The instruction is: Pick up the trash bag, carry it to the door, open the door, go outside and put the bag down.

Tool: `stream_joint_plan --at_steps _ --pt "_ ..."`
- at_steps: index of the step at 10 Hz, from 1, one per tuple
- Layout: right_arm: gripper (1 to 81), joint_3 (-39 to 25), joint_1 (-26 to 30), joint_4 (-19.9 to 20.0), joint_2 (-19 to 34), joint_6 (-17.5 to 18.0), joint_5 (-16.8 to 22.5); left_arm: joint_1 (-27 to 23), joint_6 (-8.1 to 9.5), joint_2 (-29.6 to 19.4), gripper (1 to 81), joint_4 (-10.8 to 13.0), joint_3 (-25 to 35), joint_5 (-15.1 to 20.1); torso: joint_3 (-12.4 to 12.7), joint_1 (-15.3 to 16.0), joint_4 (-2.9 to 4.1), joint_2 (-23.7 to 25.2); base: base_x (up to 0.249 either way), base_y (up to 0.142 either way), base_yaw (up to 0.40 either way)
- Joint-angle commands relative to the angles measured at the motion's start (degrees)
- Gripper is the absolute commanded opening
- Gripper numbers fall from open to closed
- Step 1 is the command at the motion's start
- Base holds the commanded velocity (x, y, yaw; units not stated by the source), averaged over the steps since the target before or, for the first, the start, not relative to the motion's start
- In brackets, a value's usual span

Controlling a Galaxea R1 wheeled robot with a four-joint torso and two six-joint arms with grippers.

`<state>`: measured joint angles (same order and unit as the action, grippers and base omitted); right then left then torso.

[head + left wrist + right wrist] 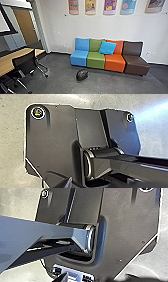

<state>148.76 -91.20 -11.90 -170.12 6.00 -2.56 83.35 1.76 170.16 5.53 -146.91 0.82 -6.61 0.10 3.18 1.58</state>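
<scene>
Both wrists above base plate (53, 131), grip impossible to judge; black bag (82, 75) on floor (58, 77).

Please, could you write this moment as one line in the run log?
trash bag: on floor, not picked up | row of seats: behind bag | blue pillow: on seats | brown door: left background

4 colours are being shown by the seats (95, 60): blue, green, orange and brown. Blue is being carried by the cushion (108, 47), black by the bag (82, 75), grey by the floor (55, 71). Posters (109, 6) are being covered with multicoloured patterns.
</scene>
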Motion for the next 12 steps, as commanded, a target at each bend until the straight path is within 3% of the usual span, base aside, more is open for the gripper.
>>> stream_joint_plan --at_steps 1,12 --pt "81.1 -0.06 1.67 -0.32 0.11 -0.11 3.09 -2.62 0.09 0.01 81.1 -0.35 0.48 3.14 0.00 0.00 0.00 0.00 0.096 0.000 0.000" --pt "81.1 0.20 1.32 0.21 0.37 0.07 3.09 -2.44 0.09 -0.08 81.1 -0.44 0.22 3.14 0.00 0.00 0.00 0.00 0.095 0.000 0.000"
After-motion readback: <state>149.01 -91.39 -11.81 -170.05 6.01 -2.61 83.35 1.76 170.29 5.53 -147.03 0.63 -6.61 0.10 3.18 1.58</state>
